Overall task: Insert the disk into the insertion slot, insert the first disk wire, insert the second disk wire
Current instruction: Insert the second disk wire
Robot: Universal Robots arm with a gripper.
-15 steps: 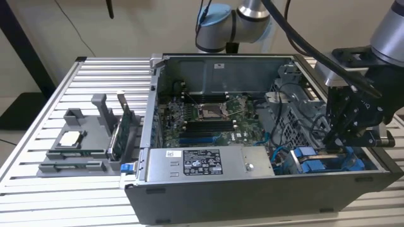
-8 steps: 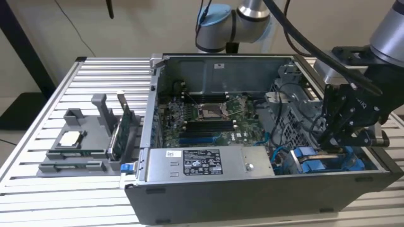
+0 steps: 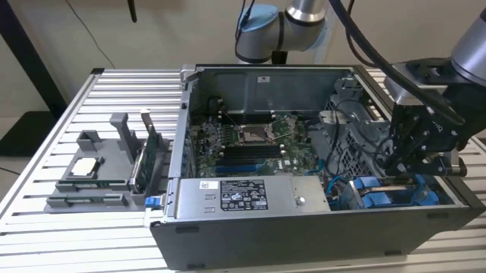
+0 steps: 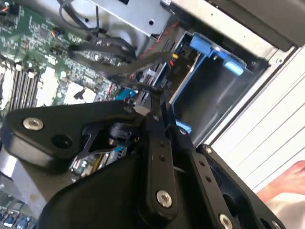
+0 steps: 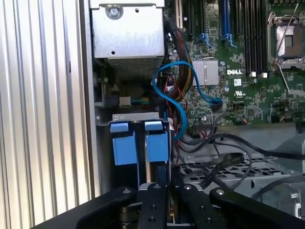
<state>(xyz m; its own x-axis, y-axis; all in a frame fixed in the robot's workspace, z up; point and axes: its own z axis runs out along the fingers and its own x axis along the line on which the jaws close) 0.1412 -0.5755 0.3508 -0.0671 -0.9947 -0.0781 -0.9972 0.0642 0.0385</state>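
Your black gripper sat down over the blue-railed dark metal insertion slot, fingers nearly closed, though whether they held anything couldn't be told, with the thin blue-framed disk only partly in; both wires looked undone.

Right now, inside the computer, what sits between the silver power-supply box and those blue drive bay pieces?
In the first wrist view, a tangle of cables, one bright blue, lies between the power-supply box and the insertion slot.

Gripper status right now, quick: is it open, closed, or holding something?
Gripper: down inside the computer case at the blue drive bay; it is nearly closed; whether it is holding anything cannot be told.
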